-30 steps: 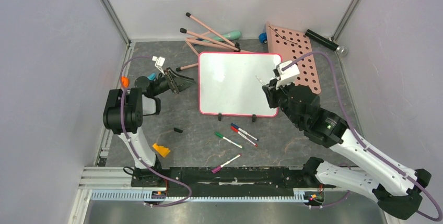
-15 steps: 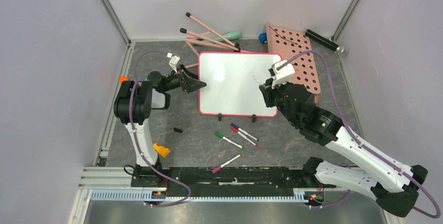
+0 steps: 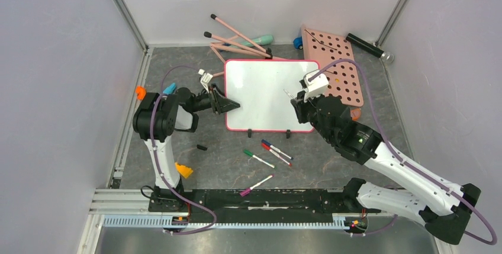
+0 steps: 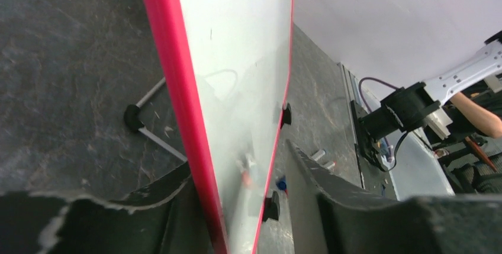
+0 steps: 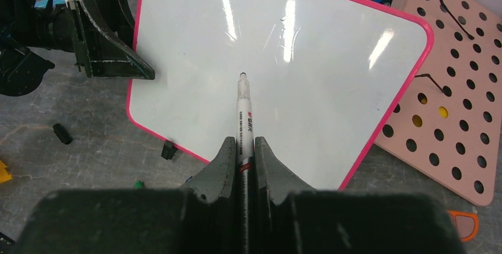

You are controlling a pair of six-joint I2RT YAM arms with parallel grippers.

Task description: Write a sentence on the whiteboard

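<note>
Whiteboard (image 3: 263, 91) white, pink-red rim; pegboard (image 3: 331, 44) pink w/ holes; marker (image 5: 243, 106) white, blk tip; tabletop (image 3: 207, 135) dk grey.

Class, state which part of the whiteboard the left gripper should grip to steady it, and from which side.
The pink left rim, approached from the left: the whiteboard stands propped up and is thin, so the left gripper can straddle that edge.

dark grey marbled tabletop (image 3: 177, 135). whiteboard (image 3: 266, 94) stands mid-table, pink pegboard (image 3: 331, 50) just beside its far right corner. pink sticks with black tips (image 3: 237, 41) fanned at the far edge, teal object (image 3: 264, 40) among them. near side: green marker (image 3: 258, 158), red and blue markers (image 3: 277, 152) side by side, magenta marker (image 3: 256, 185) nearest the arm bases. small black cap (image 3: 202, 147) and orange wedge (image 3: 183, 170) near left.
</note>
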